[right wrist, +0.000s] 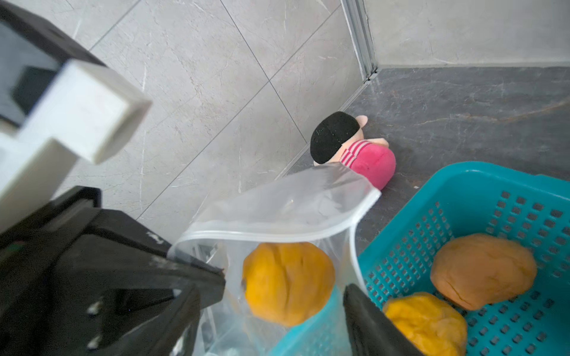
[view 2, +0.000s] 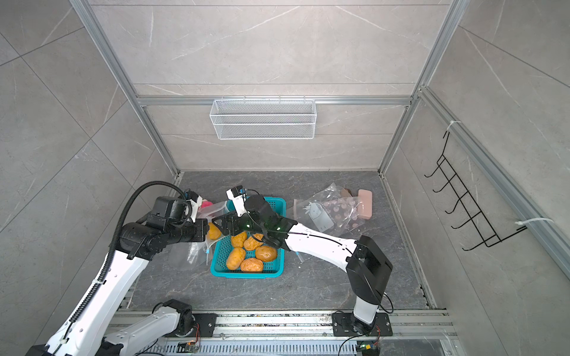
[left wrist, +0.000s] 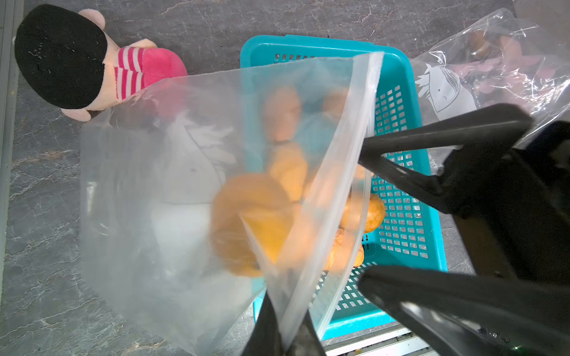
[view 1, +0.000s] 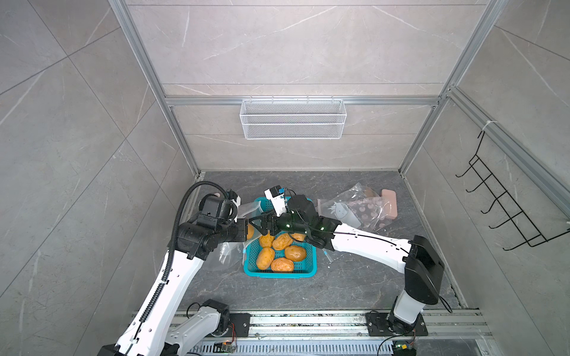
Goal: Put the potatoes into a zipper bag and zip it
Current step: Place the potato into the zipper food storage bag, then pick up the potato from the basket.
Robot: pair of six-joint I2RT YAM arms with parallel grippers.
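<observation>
The left claw (left wrist: 285,336) clamps the zipper bag (left wrist: 148,200) agape, nine o'clock of the basket (view 1: 279,273), so the right claw (left wrist: 362,215), spread and empty, can drop potatoes (view 1: 282,264) in.

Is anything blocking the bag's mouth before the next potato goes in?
Nothing foreign. The left end effector pinches the zipper bag open beside the basket; only the open right end effector and one potato in the mouth occupy it.
</observation>
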